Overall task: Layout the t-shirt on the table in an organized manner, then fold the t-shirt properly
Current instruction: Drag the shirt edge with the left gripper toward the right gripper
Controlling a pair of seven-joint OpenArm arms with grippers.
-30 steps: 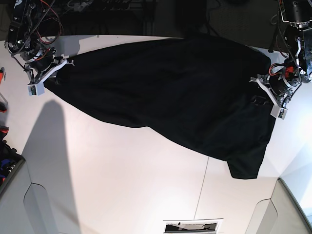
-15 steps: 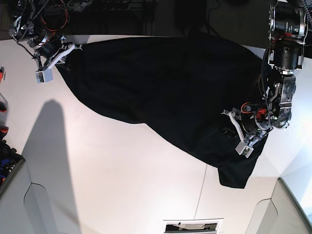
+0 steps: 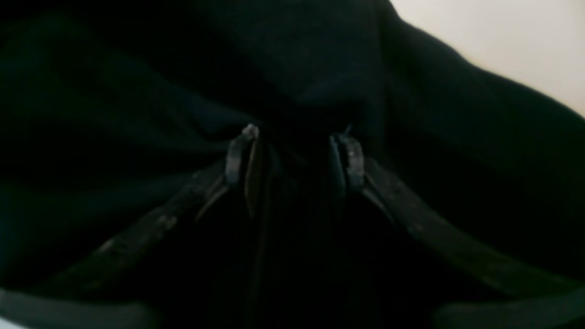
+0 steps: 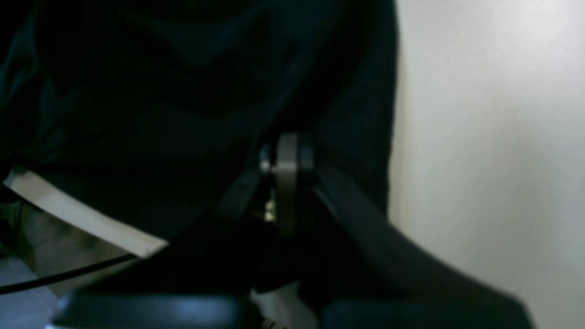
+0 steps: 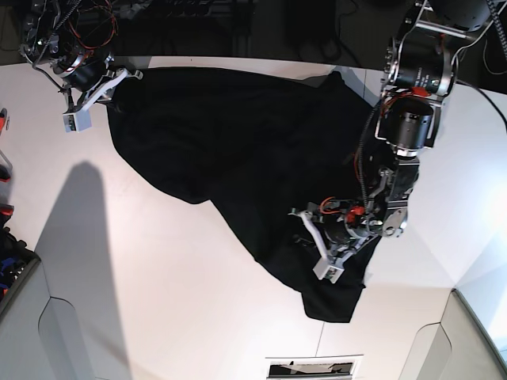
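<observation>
The left pincer [image 5: 310, 247] pinches black t-shirt [image 5: 238, 150] fabric between part-spread jaws; the right pincer [image 5: 93, 101], pressed together, grips its corner. The shirt lies bunched on the white tabletop [image 5: 158, 277]. Since earlier, the left arm has dragged the cloth inward.

no readable text, labels or numbers anywhere, black t-shirt [image 5: 238, 150] shows plain fabric only
</observation>
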